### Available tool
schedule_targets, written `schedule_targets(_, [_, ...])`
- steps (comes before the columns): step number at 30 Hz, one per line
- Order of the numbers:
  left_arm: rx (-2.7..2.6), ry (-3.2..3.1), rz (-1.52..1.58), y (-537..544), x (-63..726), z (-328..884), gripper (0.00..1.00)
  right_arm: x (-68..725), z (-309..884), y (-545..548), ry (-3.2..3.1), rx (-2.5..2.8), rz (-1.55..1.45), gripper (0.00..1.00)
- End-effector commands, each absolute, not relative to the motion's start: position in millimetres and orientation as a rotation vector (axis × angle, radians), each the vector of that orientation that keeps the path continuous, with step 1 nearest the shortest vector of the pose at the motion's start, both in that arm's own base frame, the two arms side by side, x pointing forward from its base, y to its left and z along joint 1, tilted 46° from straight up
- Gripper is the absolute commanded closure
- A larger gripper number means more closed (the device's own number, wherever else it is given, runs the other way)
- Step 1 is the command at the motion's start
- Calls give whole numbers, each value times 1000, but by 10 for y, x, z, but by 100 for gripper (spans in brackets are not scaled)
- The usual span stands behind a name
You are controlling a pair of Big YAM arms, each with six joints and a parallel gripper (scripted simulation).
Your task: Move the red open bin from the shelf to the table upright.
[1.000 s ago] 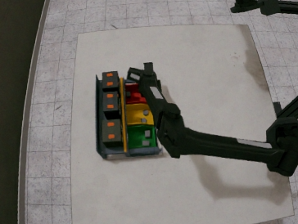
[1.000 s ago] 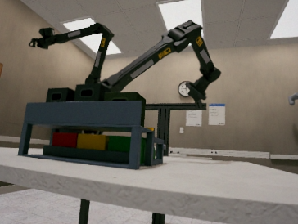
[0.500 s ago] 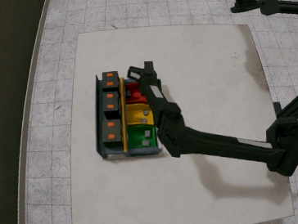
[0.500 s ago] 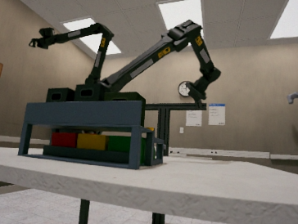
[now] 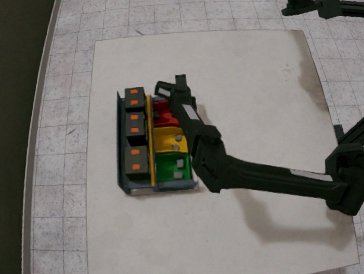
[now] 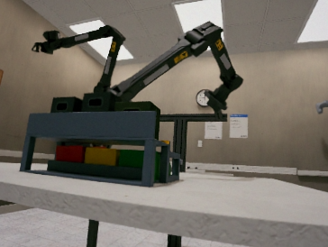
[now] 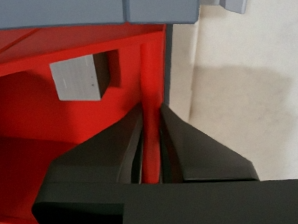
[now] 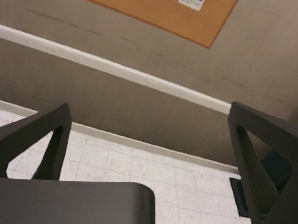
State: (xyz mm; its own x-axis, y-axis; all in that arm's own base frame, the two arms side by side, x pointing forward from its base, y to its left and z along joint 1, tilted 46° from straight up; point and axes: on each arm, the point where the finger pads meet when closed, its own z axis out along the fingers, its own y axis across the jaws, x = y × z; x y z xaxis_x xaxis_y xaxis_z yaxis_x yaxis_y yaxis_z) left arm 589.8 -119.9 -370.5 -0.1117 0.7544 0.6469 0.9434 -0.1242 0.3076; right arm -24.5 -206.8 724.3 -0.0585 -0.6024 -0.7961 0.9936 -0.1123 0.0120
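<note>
- Location: the red open bin (image 5: pixel 167 120) (image 6: pixel 69 153) (image 7: pixel 117 117) sits on the lower level of the shelf (image 5: pixel 175 186) (image 6: pixel 90 125) (image 7: pixel 160 12), left of centre in the top view. It is not yet on the desk (image 5: pixel 260 80) (image 6: pixel 203 203) (image 7: pixel 240 110).
- Left jaws (image 5: pixel 164 90): closed on the bin's side wall, which runs between the fingers at the lower centre of the left wrist view.
- Right jaws (image 5: pixel 289 10) (image 6: pixel 38 47): wide open and holding nothing, at the upper right of the top view.
- Weight: the bin is probably light. The grey block (image 5: pixel 156 115) (image 7: pixel 77 79), upper left in the left wrist view, probably adds an off-centre load.
- Stiffness: the wall appears thin and rigid. Moderate pressure should suffice; excess pressure may flex it.
- Slip: the faces look smooth. A one-wall grip may let the bin pivot about the fingers; keep the floor level so that the part stays in.
- Grip point: the upright side wall is suitable, since the other side faces the yellow bin (image 5: pixel 162 136) (image 6: pixel 101 156) and leaves little finger room. The green bin (image 5: pixel 167 159) (image 6: pixel 131 159) lies beyond.
- Extraction: raise only enough to pass the shelf's edge, then withdraw slowly, without dragging the yellow bin.
</note>
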Motion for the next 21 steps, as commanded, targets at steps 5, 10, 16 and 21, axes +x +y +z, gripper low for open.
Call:
schedule_targets(5, [-1953,-1914,-1132,-1630,6097,-3404,100,-235,7514,-1784,642,730,-1581,0])
schedule_targets(10, [-1955,-1916,-1134,-1643,6107,-3398,100,-235,7514,-1784,642,730,-1581,0])
schedule_targets(16, [-1956,-1919,-1135,-1653,6118,-3393,100,-235,7514,-1784,642,730,-1581,0])
schedule_targets(21, [-1956,-1921,-1137,-1659,6127,-3388,100,-235,7514,-1784,642,730,-1581,0])
